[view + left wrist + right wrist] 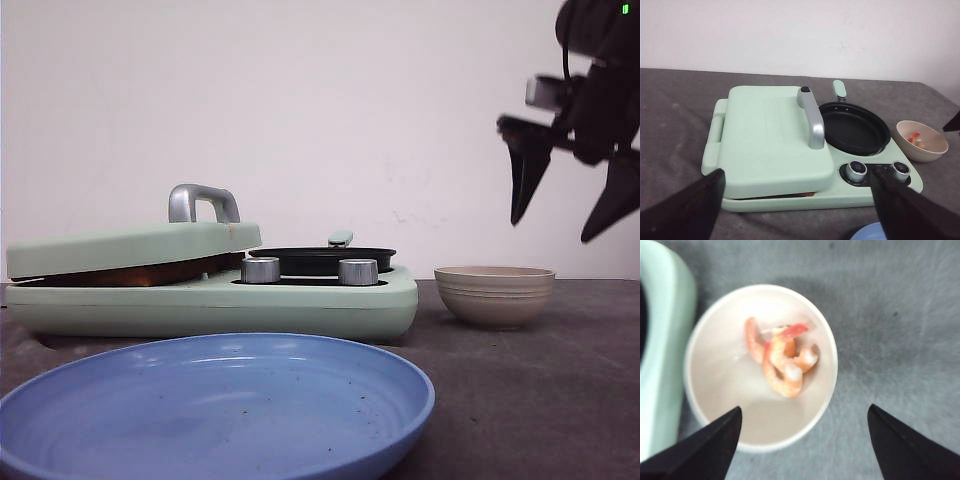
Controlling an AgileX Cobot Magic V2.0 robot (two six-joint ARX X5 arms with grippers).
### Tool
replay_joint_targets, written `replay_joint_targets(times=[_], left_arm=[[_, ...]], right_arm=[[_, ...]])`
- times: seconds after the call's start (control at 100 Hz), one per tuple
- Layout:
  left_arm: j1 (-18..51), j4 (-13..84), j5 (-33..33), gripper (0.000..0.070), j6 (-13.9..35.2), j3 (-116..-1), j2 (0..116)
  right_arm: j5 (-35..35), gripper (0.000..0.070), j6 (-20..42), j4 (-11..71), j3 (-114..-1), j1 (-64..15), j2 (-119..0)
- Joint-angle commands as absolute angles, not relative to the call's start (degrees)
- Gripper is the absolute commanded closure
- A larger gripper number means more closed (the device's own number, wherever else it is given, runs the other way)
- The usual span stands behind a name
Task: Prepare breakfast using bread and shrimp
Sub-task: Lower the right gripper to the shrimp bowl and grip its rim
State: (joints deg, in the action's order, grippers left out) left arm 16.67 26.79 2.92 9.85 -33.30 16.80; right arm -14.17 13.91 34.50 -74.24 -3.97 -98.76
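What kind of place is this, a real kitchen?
Probably a staged test table, not a real kitchen: a mint-green breakfast cooker with a small pan, a bowl of shrimp and a blue plate sit on grey cloth before a bare wall.

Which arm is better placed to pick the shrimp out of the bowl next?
Right. Its open claw hangs above the beige bowl, and its wrist view looks straight down on the shrimp. The left claw, also open, faces the closed sandwich press instead.
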Motion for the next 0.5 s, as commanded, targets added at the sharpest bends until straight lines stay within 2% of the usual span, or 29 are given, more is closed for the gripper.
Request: replay_joint_targets(times=[0.0, 0.49], left_arm=[[16.7, 25.8, 2.8, 0.0185, 10.0, -33.5, 16.8], [16.7, 25.8, 2.7, 0.0184, 10.0, -33.5, 16.8]], right_arm=[[-15.0, 0.0202, 14.7, 33.2, -75.9, -3.7, -101.4], [-16.8, 0.0210, 15.8, 28.9, -76.9, -3.5, -111.1]])
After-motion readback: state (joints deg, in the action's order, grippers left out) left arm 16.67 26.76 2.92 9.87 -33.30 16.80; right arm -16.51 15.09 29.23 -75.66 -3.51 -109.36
